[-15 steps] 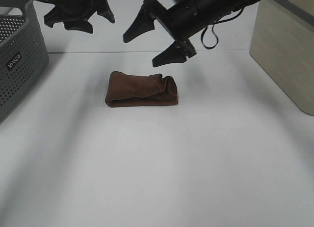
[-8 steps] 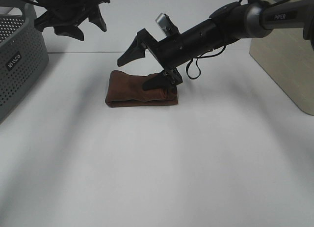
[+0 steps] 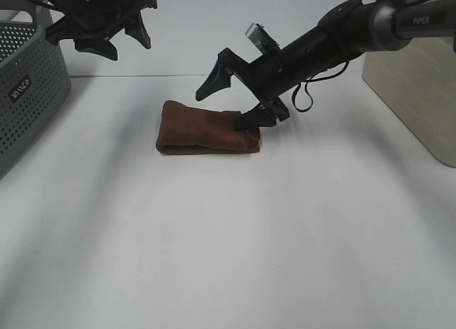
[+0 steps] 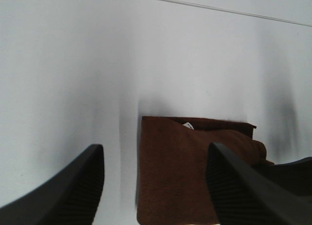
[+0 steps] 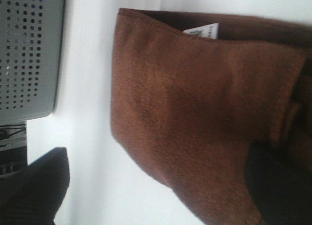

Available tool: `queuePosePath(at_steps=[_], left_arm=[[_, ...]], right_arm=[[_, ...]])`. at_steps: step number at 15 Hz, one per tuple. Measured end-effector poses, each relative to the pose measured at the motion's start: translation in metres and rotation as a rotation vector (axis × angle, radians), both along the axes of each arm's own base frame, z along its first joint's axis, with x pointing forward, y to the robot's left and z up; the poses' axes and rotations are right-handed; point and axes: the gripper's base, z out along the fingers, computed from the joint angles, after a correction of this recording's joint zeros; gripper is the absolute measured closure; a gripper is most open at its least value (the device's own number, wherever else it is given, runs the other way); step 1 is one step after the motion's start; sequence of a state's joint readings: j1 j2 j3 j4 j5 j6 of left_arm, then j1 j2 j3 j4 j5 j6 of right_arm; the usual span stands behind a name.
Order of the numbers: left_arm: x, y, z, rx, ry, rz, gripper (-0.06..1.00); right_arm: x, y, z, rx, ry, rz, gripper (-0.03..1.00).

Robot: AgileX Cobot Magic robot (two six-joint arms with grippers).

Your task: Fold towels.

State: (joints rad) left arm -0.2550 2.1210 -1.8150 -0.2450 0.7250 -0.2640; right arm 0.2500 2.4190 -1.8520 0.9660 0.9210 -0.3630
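Right pincer (image 3: 235,90) spread wide; lower fingertip (image 3: 251,119) pressing on right end of the folded towel (image 3: 203,126), upper finger clear above it. Towel lies on white surface (image 3: 228,222), centre-back. Left pincer (image 3: 100,26) also wide, empty, hovering near the grey basket (image 3: 28,87).

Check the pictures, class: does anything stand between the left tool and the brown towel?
Nothing visible does. The left tool hangs open above bare table, apart from the towel; only the right tool is at the towel's far end.
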Motion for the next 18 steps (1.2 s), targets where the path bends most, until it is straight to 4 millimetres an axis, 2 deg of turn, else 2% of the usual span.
queuePosePath(at_steps=[2, 3, 4, 8, 13, 14, 16, 17, 18], left_arm=[[-0.002, 0.001, 0.0, 0.026, 0.01, -0.02, 0.36], [-0.004, 0.002, 0.0, 0.046, 0.021, -0.042, 0.36], [-0.006, 0.002, 0.003, 0.06, 0.028, -0.058, 0.36], [-0.024, 0.011, 0.028, 0.159, 0.065, -0.113, 0.36], [-0.063, 0.031, 0.072, 0.314, 0.172, -0.155, 0.36], [-0.071, 0.033, 0.085, 0.331, 0.149, -0.161, 0.36], [-0.092, 0.038, 0.108, 0.366, 0.099, -0.17, 0.36], [-0.111, 0.044, 0.121, 0.375, 0.075, -0.172, 0.36], [-0.129, 0.049, 0.13, 0.381, 0.061, -0.172, 0.36]], right_arm=[[0.002, -0.018, -0.001, -0.051, 0.029, -0.005, 0.05], [0.001, -0.021, -0.001, -0.062, 0.034, 0.002, 0.05], [-0.001, -0.026, 0.008, -0.107, 0.016, 0.037, 0.05], [-0.015, -0.036, 0.076, -0.206, -0.067, 0.067, 0.05], [-0.05, -0.058, 0.153, -0.401, -0.084, 0.047, 0.05], [-0.056, -0.063, 0.169, -0.435, -0.116, 0.026, 0.05], [-0.076, -0.073, 0.202, -0.472, -0.18, -0.017, 0.05], [-0.098, -0.08, 0.221, -0.494, -0.215, -0.032, 0.05], [-0.115, -0.085, 0.232, -0.51, -0.236, -0.036, 0.05]])
